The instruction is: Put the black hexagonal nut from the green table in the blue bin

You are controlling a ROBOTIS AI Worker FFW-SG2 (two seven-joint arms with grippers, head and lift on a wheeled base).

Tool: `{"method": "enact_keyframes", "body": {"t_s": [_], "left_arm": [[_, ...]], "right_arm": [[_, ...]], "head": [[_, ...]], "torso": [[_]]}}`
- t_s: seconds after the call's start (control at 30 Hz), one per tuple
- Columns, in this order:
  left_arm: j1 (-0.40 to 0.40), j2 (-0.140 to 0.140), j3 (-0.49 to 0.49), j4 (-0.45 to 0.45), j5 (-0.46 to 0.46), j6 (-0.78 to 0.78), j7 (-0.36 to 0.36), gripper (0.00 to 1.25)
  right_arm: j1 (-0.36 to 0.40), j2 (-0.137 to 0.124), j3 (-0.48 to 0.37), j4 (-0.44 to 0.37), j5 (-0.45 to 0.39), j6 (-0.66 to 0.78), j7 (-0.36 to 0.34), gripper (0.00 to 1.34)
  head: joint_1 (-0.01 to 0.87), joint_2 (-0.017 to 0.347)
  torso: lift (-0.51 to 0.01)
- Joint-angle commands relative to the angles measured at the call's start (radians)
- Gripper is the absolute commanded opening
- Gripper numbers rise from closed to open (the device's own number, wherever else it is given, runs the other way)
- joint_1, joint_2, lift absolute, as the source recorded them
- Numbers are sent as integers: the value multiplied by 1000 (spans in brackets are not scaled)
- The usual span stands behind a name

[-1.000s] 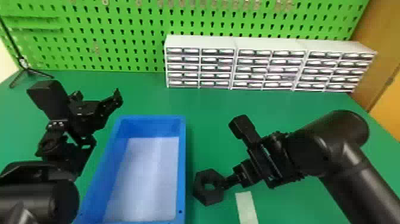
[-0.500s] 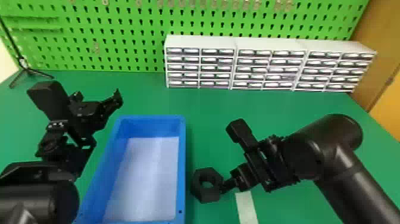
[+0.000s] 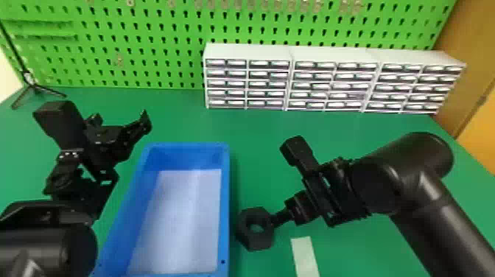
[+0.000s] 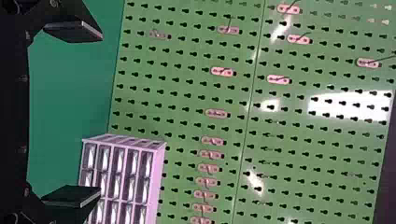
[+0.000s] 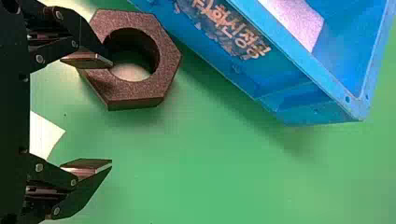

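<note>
Black hexagonal nut (image 3: 254, 230) is just right of the blue bin (image 3: 225, 206), round bore facing up, no clear long axis, can't tell if dead flat; matte, grainy faces, crisp edges. Right claw (image 3: 281, 218), right of bin, is spread wide, one finger overlapping the nut. Bin: smooth rectangular plastic, pale sheet (image 3: 180, 221) inside; left claw (image 3: 119, 119), left of it, also wide.

Nut (image 3: 246, 236) just right of the bin (image 3: 224, 206), drawer cabinets (image 3: 313, 83) behind on the table (image 3: 257, 136)
</note>
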Motion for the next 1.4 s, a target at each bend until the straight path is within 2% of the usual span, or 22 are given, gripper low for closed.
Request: {"method": "enact_keyframes", "body": {"t_s": [0.0, 0.13, 0.23, 0.33, 0.37, 0.4, 0.73, 0.97, 1.37], "left_arm": [[0, 0, 0, 0, 0, 1, 0, 1123], [0, 0, 0, 0, 0, 1, 0, 1123], [1, 0, 0, 0, 0, -1, 0, 1123], [1, 0, 2, 0, 2, -1, -2, 1123], [1, 0, 3, 0, 2, 1, -2, 1123], [1, 0, 3, 0, 2, 1, -3, 1123], [3, 0, 3, 0, 2, 1, -3, 1123], [3, 0, 5, 0, 2, -1, -5, 1123], [3, 0, 5, 0, 2, -1, -5, 1123]], "right_arm": [[12, 5, 3, 1, 28, -21, 0, 833], [23, 8, 12, 4, 59, -61, 14, 831], [37, 14, 18, 6, 182, -115, 135, 831], [55, 41, 11, 6, 366, -146, 296, 833], [60, 51, 14, 6, 464, -167, 374, 833], [61, 52, 20, 6, 498, -181, 403, 833], [61, 58, 26, 40, 508, -201, 422, 833], [64, 63, 31, 81, 508, -256, 463, 833], [49, 63, 46, 82, 513, -270, 469, 833]], "head": [[692, 8], [692, 8], [692, 8], [692, 8], [692, 8], [692, 8], [692, 8], [692, 8], [692, 8]], "torso": [[-97], [-97], [-97], [-97], [-97], [-97], [-97], [-97], [-97]]}}
